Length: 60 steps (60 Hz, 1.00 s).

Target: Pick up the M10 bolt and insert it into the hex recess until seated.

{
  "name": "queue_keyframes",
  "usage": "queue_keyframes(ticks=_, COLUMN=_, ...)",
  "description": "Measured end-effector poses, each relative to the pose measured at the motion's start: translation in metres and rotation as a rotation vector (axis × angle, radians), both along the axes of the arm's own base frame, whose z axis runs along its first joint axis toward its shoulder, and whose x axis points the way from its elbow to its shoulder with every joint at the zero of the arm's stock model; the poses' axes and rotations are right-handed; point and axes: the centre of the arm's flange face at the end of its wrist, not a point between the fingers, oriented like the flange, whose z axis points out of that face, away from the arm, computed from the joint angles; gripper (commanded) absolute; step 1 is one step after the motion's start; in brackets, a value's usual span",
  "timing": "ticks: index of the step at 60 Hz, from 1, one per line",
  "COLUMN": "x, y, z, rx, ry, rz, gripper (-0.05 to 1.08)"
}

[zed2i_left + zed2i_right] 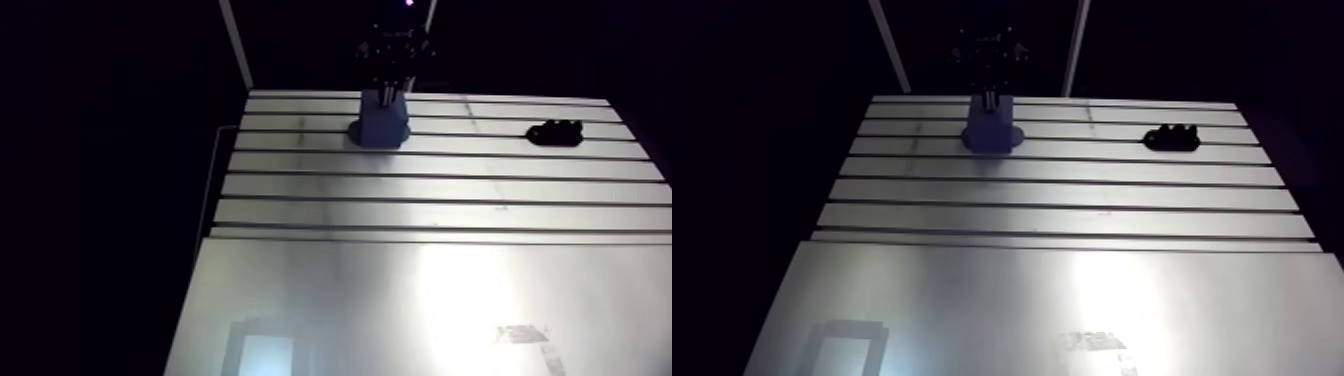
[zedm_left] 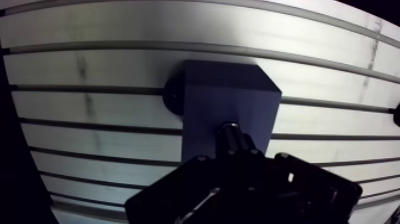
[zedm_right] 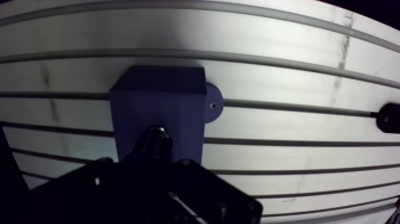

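Note:
A dark blue block (image 2: 229,98) with round mounting ears stands on the slotted table (image 1: 420,190) near its far edge. My gripper (image 2: 235,149) hangs right over the block's top face, and the arm view shows it coming straight down onto the block (image 1: 380,128). A dark metal bolt (image 2: 232,134) sticks out from between the fingers, with its end at or against the block's top. The gripper is shut on the bolt. The hex recess is hidden under the bolt and the gripper body.
A small black part (image 1: 556,131) lies on the table to the right of the block, at the same depth. A smooth plate (image 1: 420,310) covers the near half of the table.

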Motion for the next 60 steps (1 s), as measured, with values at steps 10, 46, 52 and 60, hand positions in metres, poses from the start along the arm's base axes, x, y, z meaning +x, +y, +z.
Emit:
queue_keyframes(ticks=10, x=0.0007, y=0.0000, z=-0.0009, rx=0.001, ry=-0.002, rz=0.000, gripper=1.08)
queue_keyframes(ticks=46, x=0.0007, y=0.0001, z=-0.0004, rx=-0.005, ry=-0.001, rz=-0.002, gripper=1.08)
queue_keyframes(ticks=52, x=0.0001, y=-0.0002, z=0.0015, rx=-0.008, ry=0.002, rz=-0.002, gripper=1.08)
queue_keyframes(ticks=60, x=-0.0003, y=-0.0003, z=0.0041, rx=-0.011, ry=0.006, rz=-0.003, gripper=1.08)
